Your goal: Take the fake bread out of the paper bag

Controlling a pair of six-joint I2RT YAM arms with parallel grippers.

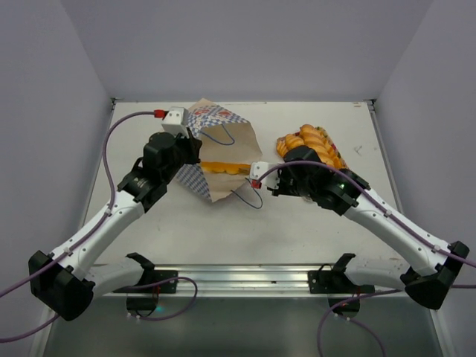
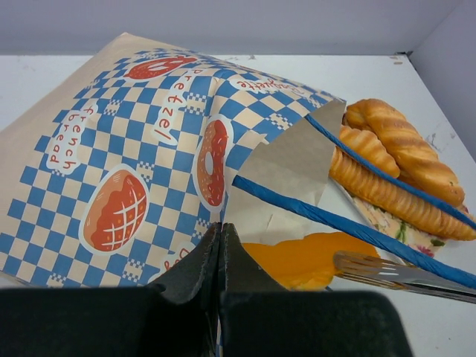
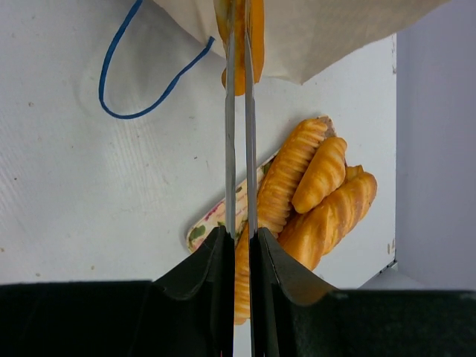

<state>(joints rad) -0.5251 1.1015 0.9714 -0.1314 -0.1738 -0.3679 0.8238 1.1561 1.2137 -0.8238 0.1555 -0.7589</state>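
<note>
Your left gripper sits at the bottom centre of its wrist view. Its two dark fingers are pressed together with no gap, pinching the near edge of the paper bag. The bag hangs on its side above the table, filling the left and middle of that view. Its checkered band faces the camera and its mouth opens toward the right.

In that mouth, just right of your left fingers, you see the orange bread. It lies low, half in and half out of the opening. A blue cord handle crosses above it, and a thin metal blade reaches in from the lower right.

That blade belongs to your right gripper. In its wrist view the two long thin blades run straight up the middle of the frame, nearly parallel with only a narrow slit between them. Near the top edge they clamp the orange bread, which shows on both sides of the blades and just below the bag's lip. The blade tips run out of the frame, so you cannot see how deep they reach.

The other breads are piled on a floral tray at the lower right of that view, well apart from the bag. From above, this pile lies right of centre, beyond your right arm.
</note>
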